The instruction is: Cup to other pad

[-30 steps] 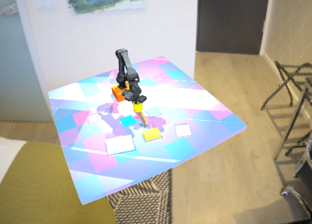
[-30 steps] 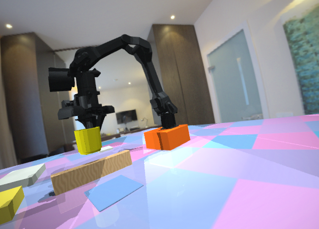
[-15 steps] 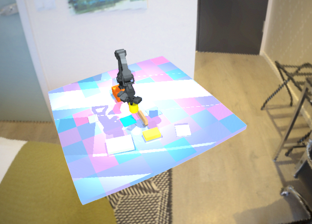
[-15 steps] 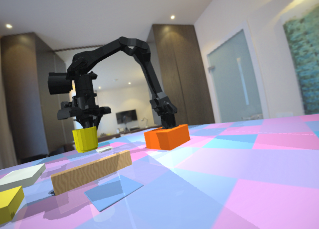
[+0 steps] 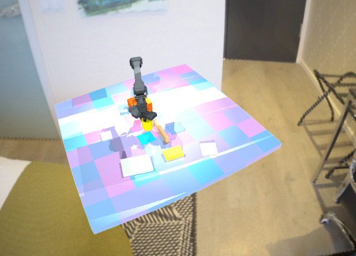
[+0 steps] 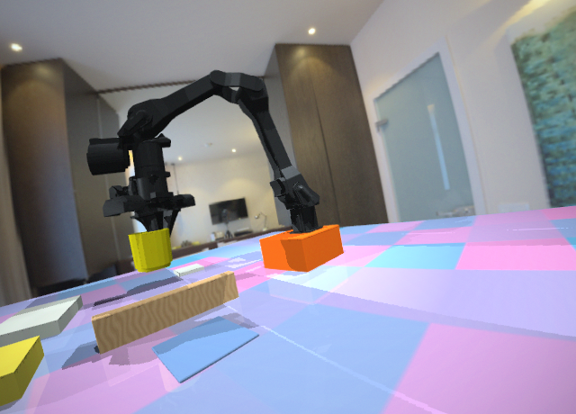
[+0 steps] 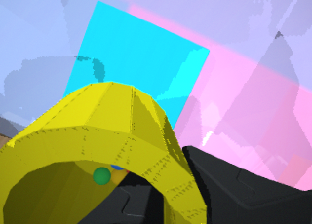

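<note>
My gripper (image 5: 146, 119) (image 6: 157, 229) (image 7: 170, 158) is shut on the wall of the yellow cup (image 5: 147, 125) (image 6: 151, 251) (image 7: 109, 107), one finger inside it. The cup hangs upright above the table. A green marble (image 7: 101, 175), a blue marble (image 7: 116, 168) and an orange marble (image 7: 118, 175) show inside; the rest of the inside is hidden. The cyan pad (image 5: 146, 138) (image 7: 132, 49) is bare and lies just ahead of the cup in the wrist view. The blue pad (image 5: 176, 127) (image 6: 204, 349) is bare, across the wooden bar.
The wooden bar (image 5: 162, 132) (image 6: 162, 310) lies between the pads. A yellow block (image 5: 173, 153) (image 6: 16, 370), a large white block (image 5: 137, 165) (image 6: 41, 319), a small white block (image 5: 106, 136) (image 6: 189, 270) and a white square (image 5: 208, 148) lie around. An orange block (image 6: 302, 249) is at the arm's base.
</note>
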Available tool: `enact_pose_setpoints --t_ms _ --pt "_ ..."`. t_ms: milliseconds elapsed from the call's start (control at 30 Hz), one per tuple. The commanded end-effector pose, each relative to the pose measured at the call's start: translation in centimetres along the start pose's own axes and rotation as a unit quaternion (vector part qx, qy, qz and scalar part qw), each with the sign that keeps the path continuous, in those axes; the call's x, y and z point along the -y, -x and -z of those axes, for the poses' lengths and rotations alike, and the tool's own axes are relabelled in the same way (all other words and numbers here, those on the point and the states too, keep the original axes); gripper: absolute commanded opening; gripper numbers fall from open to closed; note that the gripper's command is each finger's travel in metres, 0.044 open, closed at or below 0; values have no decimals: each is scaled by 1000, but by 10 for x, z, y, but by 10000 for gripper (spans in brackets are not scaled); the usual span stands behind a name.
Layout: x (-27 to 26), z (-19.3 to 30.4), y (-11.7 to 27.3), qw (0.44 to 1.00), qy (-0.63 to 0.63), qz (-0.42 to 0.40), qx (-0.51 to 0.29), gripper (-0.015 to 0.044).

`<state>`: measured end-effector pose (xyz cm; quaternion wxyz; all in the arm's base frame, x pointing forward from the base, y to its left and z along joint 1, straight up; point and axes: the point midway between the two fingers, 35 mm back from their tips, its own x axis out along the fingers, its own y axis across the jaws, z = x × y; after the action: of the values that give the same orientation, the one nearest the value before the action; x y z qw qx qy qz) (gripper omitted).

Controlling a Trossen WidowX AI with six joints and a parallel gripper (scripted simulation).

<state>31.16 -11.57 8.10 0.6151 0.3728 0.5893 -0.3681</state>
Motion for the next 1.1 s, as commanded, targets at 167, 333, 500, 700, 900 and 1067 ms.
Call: enact_pose_setpoints --t_ms 167,333,500,700,900,1067 --pt "11 -15 0 1000 1 1 -2 0" --pt "11 -15 -5 1000 1 1 -2 0" --pt "11 -16 -13 1000 1 1 -2 0" --pt "11 -16 -24 1000 1 1 -2 0" --pt "11 -17 -34 1000 1 1 -2 0" --pt "12 -17 -43 1000 1 1 -2 0"
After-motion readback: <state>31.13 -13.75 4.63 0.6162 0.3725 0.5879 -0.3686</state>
